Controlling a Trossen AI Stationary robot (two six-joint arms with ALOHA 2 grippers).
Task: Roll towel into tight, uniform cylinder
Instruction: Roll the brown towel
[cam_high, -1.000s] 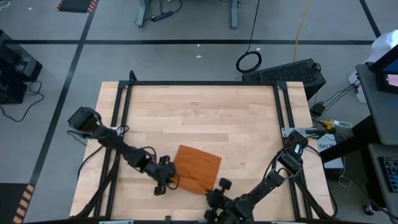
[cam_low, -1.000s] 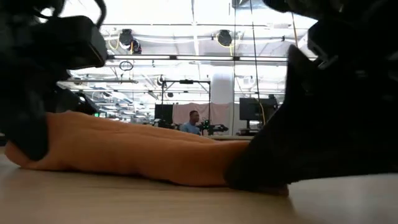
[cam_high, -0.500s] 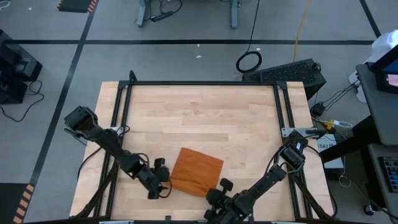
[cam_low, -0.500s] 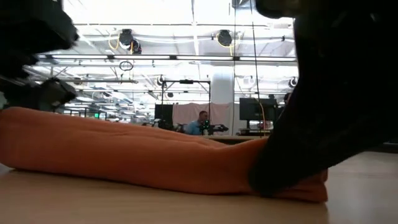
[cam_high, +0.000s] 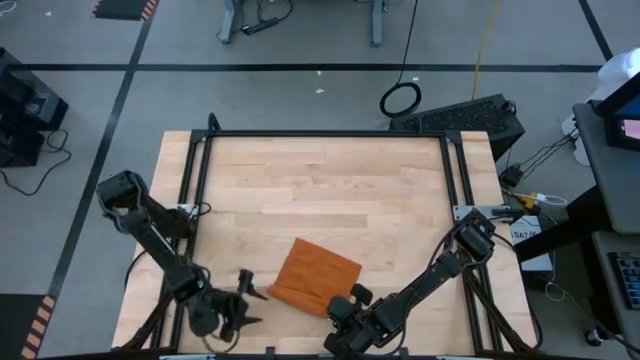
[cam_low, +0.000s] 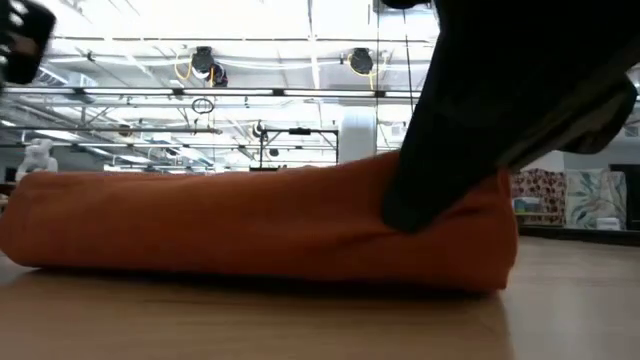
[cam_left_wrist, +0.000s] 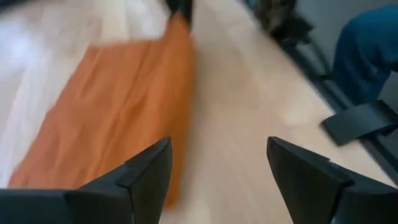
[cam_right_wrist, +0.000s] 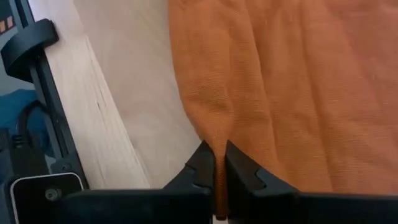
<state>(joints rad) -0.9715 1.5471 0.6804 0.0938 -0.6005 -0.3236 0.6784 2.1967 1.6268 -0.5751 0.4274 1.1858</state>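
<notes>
The rust-orange towel (cam_high: 316, 276) lies folded on the wooden table near its front edge; in the low view it shows as a long thick band (cam_low: 240, 225) resting on the wood. My right gripper (cam_high: 350, 300) is shut on the towel's near right corner. My left gripper (cam_high: 252, 303) stands open to the left of the towel, clear of it, and its wrist view shows the towel (cam_left_wrist: 118, 106) ahead of its spread fingers (cam_left_wrist: 152, 171). My right gripper pinches a narrow raised ridge of the towel's edge (cam_right_wrist: 219, 147) between its two fingers, near the near right corner. The fingers come at it slanting from the table's near side. One layer or several, I cannot tell. The towel's underside rests on the table (cam_low: 300, 285).
Black frame rails (cam_high: 200, 170) run along the table's left, right and far sides. Bare wood (cam_high: 320, 180) lies on the far half of the table. A person's blue-clad leg (cam_left_wrist: 367, 50) shows past the table's edge in the left wrist view.
My left gripper has opened, let go of the towel's left side and drawn back toward the table's near left corner. My right gripper stays on the towel's near right corner. In the low view the towel's right end now stands higher and thicker.
</notes>
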